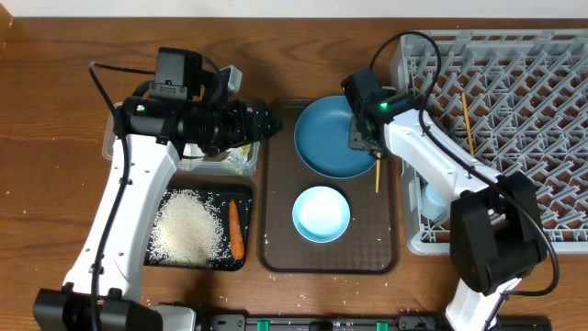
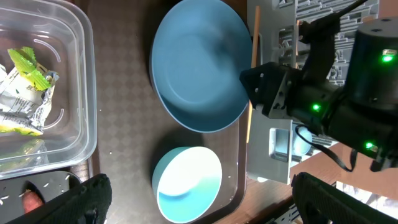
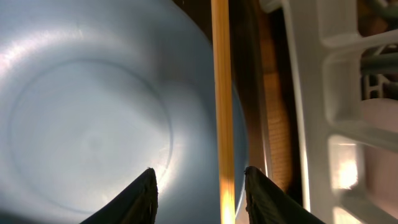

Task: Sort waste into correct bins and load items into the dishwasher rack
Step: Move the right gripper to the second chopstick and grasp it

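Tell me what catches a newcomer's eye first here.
The large dark-blue plate on the brown tray, centre, with the right end effector open astride a wooden chopstick at its right rim. Next, the grey rack at right, and white rice beside an orange carrot in the black tray, lower left.

We find the plate (image 1: 326,138) and, before it, the bowl (image 1: 322,213) on the serving tray (image 1: 276,184), with one chopstick (image 1: 377,175) at the plate's right edge. The rack (image 1: 524,92) stands to the right, a second chopstick (image 1: 467,124) lying in it. To the left, the tub (image 2: 74,93) holds the wrapper (image 2: 25,93). Before the tub, the shallow tray (image 1: 220,257) carries rice (image 1: 188,225) and carrot (image 1: 236,230).
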Controlling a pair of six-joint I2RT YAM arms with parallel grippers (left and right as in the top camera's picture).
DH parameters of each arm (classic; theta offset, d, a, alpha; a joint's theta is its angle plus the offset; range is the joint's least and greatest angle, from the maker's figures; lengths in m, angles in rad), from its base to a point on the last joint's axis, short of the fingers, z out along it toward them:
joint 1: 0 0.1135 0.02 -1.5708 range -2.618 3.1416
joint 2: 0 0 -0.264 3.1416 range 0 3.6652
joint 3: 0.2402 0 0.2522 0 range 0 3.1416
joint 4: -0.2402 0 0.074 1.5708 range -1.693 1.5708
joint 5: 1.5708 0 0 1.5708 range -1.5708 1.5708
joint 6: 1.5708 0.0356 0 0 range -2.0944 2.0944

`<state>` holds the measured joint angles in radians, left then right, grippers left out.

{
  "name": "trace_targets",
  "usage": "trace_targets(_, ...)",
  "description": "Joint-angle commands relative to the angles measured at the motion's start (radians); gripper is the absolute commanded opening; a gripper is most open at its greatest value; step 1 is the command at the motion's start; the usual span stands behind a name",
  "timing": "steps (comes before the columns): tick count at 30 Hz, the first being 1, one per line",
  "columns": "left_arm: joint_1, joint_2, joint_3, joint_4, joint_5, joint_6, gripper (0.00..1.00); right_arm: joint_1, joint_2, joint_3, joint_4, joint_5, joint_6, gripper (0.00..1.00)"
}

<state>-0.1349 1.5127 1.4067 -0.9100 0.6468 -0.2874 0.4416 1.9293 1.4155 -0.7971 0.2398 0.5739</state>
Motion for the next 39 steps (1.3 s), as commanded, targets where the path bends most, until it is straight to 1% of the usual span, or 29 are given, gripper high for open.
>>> trace_targets(1,-0.002,0.002,0.009,-0.002,-0.012,0.006,0.95,-0.008,0.009,-0.021,0.017,-0.005,0.015,0.44)
trace_targets(19,-0.002,0.002,0.009,-0.002,-0.012,0.006,0.95,-0.007,0.009,-0.022,0.019,-0.074,0.012,0.49)
trace_targets(23,-0.002,0.002,0.009,-0.002,-0.012,0.006,0.95,-0.007,0.009,-0.022,0.023,-0.076,-0.02,0.5)
trace_targets(28,-0.002,0.002,0.009,-0.002,-0.012,0.006,0.95,-0.01,0.009,-0.022,0.008,-0.076,-0.029,0.5)
trace_targets(31,-0.002,0.002,0.009,-0.002,-0.012,0.006,0.95,-0.01,0.009,-0.022,0.014,-0.077,-0.001,0.49)
trace_targets(39,-0.002,0.002,0.009,-0.002,-0.012,0.006,0.95,-0.009,0.009,-0.022,0.018,-0.109,0.002,0.5)
